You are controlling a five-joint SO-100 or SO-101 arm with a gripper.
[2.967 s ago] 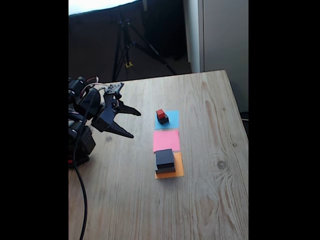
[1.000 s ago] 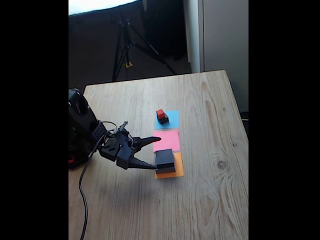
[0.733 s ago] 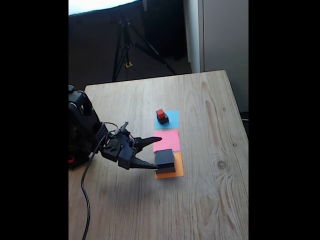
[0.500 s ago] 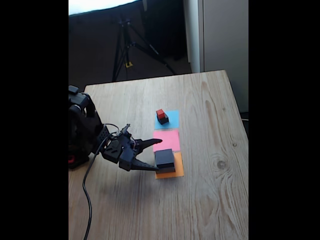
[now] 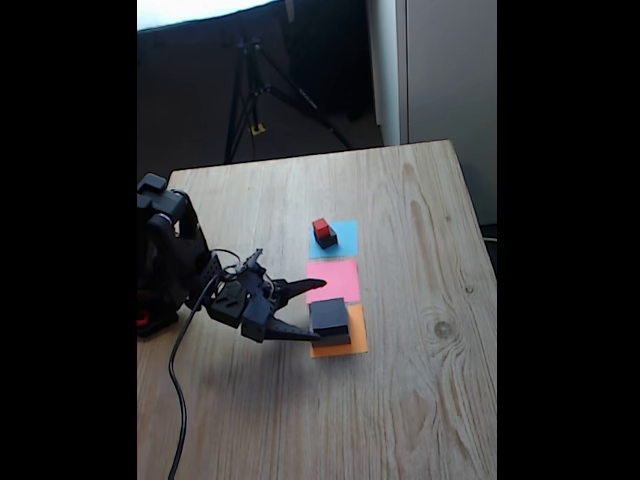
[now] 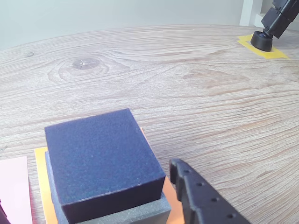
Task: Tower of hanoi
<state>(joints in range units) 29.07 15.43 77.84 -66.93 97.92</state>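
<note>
Claw [image 5: 308,312]: spread wide, fingers flanking the medium black block [image 5: 329,317], nothing pinched yet. Block sits atop the large grey block [image 6: 135,212] on the orange paper square [image 5: 352,345]; red cube [image 5: 321,227] on small black cube [image 5: 327,239], blue square [image 5: 345,240], tabletop [image 5: 420,300]. Risk: lower finger [image 6: 205,200] rides low and may catch the grey block, dragging both.

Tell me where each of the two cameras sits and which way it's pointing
Fixed view: raised off the table's near end, looking down its length toward a tripod; the arm sits at left, with the open gripper beside the medium black block.
Wrist view: rides low on the gripper, facing across the wooden table; one of its fingers shows at lower right.
Shared: the medium black block on the large flat grey block, over the orange paper square.
</note>
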